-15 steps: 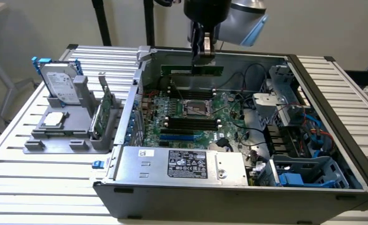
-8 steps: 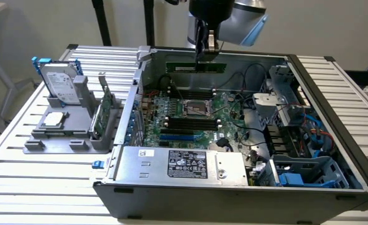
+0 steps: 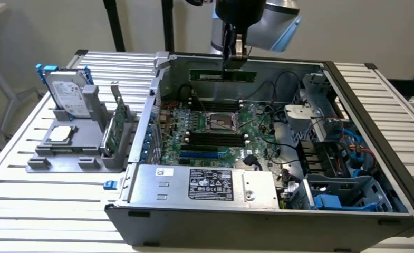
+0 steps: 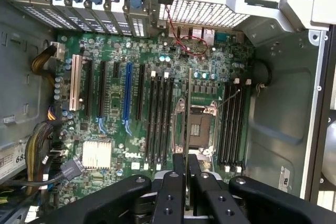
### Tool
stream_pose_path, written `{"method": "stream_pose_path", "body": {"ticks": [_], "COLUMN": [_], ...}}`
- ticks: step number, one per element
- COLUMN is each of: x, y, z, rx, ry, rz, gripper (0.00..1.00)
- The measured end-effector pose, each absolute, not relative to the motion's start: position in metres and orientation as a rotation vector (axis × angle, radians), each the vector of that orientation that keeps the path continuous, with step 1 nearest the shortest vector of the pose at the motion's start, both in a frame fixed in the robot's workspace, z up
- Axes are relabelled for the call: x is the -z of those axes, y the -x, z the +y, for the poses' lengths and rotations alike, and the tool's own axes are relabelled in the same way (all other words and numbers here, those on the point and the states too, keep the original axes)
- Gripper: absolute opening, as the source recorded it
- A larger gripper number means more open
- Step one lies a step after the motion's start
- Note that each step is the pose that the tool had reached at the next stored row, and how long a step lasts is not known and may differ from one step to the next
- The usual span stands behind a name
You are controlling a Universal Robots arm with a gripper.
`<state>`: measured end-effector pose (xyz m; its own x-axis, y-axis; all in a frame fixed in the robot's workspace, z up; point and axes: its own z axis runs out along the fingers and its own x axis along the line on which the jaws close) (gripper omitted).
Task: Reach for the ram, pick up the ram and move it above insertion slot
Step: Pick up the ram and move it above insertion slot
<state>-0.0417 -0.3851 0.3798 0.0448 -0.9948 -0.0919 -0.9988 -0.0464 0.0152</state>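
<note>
- So I'm on the carry step — the ram (image 3: 225, 75) is already picked up and hanging in the air over the open computer case (image 3: 375, 158), up near the case's far wall.
- The gripper (image 3: 233, 62) is clamped on the stick's top edge about midway along. Fingers pinched close together with the board between them, so I'd call it a solid hold, not just a touch.
- The stick hangs on edge straight below the fingertips, long side roughly parallel to the case's far wall, looks level to me.
- From the wrist view I'm looking straight down past the gripper (image 4: 186, 167) and the ram (image 4: 188, 114) shows edge-on as a thin line running across the motherboard (image 4: 105, 129), right beside the CPU socket (image 4: 201, 127).
- The black memory slots (image 4: 157, 116) sit on one side of that line and a second bank (image 4: 231, 119) on the other — so I'm between banks, not over one yet.
- My read: what's left is a small sideways nudge to bring the edge over a slot, keeping it parallel to the slot and still well clear of the board.
- Hard drive (image 3: 69, 92) and the wider card (image 3: 118, 124) still sit in the grey holder (image 3: 66, 153) on the bench, beside the case.
</note>
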Motion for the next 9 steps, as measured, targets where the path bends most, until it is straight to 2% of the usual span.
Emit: {"method": "stream_pose_path", "body": {"ticks": [9], "x": [-0.3795], "y": [0.0414], "z": [-0.3836], "rx": [-0.118], "ry": [2.213], "rz": [2.150], "gripper": [0.14]}}
